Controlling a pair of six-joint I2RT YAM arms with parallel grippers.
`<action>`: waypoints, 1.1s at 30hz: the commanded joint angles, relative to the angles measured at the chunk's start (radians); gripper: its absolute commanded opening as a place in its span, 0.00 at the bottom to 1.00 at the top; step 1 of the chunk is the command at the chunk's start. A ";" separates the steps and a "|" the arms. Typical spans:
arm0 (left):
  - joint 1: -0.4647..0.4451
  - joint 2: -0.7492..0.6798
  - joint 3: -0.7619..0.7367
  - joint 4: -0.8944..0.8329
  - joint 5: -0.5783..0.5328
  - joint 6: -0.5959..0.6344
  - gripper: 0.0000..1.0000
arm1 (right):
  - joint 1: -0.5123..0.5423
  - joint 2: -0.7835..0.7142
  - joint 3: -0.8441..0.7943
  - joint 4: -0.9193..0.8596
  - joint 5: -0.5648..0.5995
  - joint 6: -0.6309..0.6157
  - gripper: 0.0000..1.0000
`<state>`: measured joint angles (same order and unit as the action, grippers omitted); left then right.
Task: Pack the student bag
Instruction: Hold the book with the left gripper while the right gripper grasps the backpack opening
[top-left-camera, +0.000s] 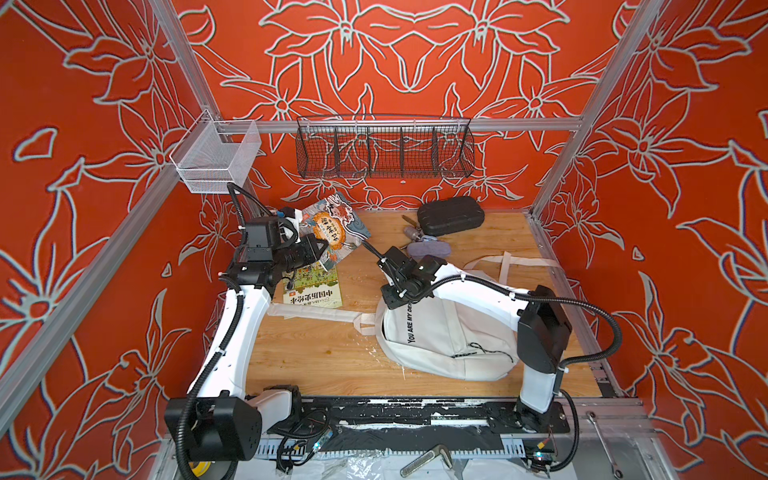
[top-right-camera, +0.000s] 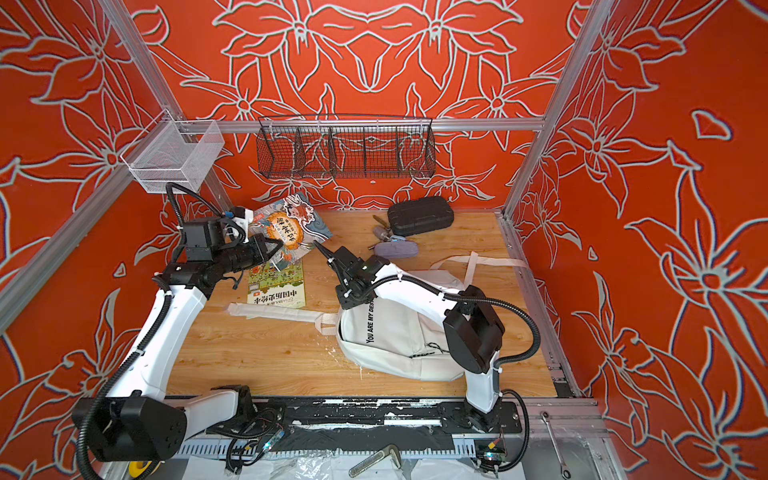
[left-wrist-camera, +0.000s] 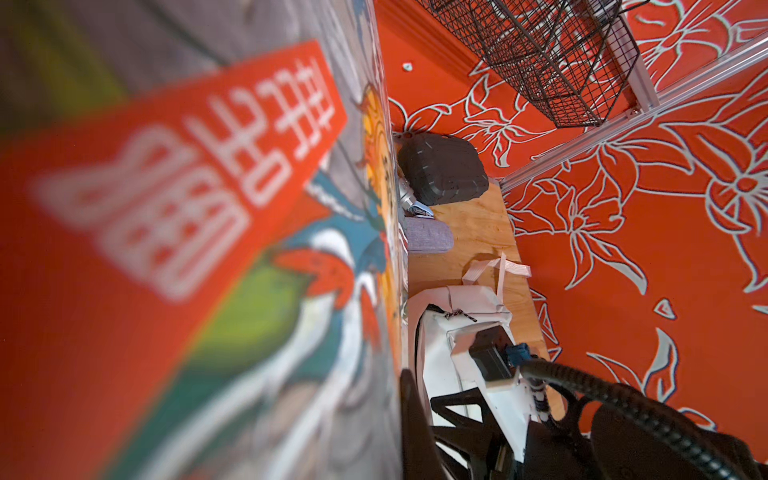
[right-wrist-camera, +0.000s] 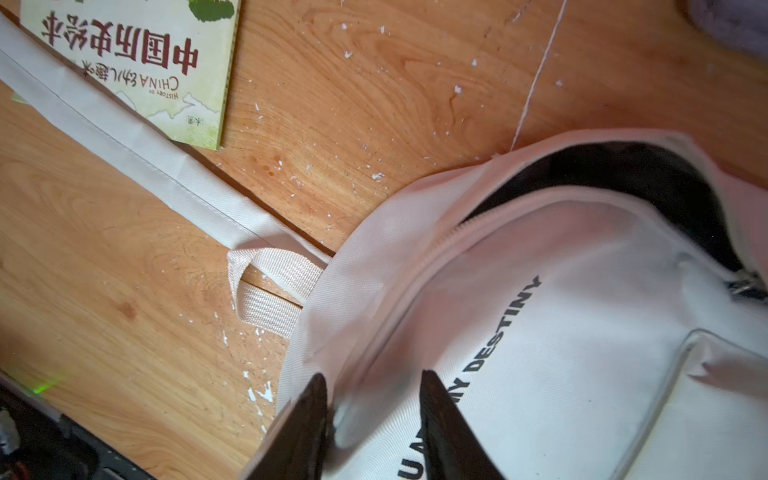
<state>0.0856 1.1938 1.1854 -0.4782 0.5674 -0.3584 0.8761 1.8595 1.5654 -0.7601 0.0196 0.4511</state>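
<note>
Both top views: white mesh basket (top-left-camera: 216, 156) hangs on the frame at far left. Left gripper (top-left-camera: 320, 246) sits above the counter (top-left-camera: 332, 357), fingers clamped together on the lower edge of an illustrated book (top-left-camera: 334, 222). The book is tilted, clear of the counter, cover facing up. Left wrist view is mostly that cover, close and blurred.

Below it a History of China book (top-left-camera: 313, 286) lies flat on the counter. Its near edge overlaps a long white strap (top-left-camera: 307, 311) that runs left from the bag. Black wire basket (top-left-camera: 384, 147) hangs on the back rail, about centre.

Right wrist view: right gripper (right-wrist-camera: 372, 374) is low over the bag's front panel beside the print, fingers apart, pale fabric showing in the gap. Cannot tell if they touch the fabric.

Student bag (top-left-camera: 440, 336) lies flat on the counter, right of centre, print side up, carry loop pointing left. Main zip is partly open, with the dark lining (right-wrist-camera: 623, 178) showing. More straps (top-left-camera: 507, 266) are spread behind it.

Lavender pouch (top-left-camera: 428, 250) lies just behind the bag, and the right arm's wrist partly hides it. Black hard case (top-left-camera: 451, 216) sits near the back wall, close to the pouch.
</note>
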 joint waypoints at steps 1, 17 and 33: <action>0.001 -0.022 0.002 0.014 0.042 0.026 0.00 | -0.001 -0.056 -0.011 -0.041 0.060 -0.002 0.33; 0.001 0.002 0.045 -0.200 0.342 0.168 0.00 | -0.084 -0.291 -0.164 0.126 -0.199 -0.154 0.01; -0.068 0.027 -0.023 -0.416 0.513 0.272 0.00 | -0.284 -0.434 -0.225 0.248 -0.510 -0.199 0.00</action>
<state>0.0315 1.2095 1.1748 -0.8356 1.0309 -0.1398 0.6147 1.4639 1.3289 -0.6094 -0.3870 0.2501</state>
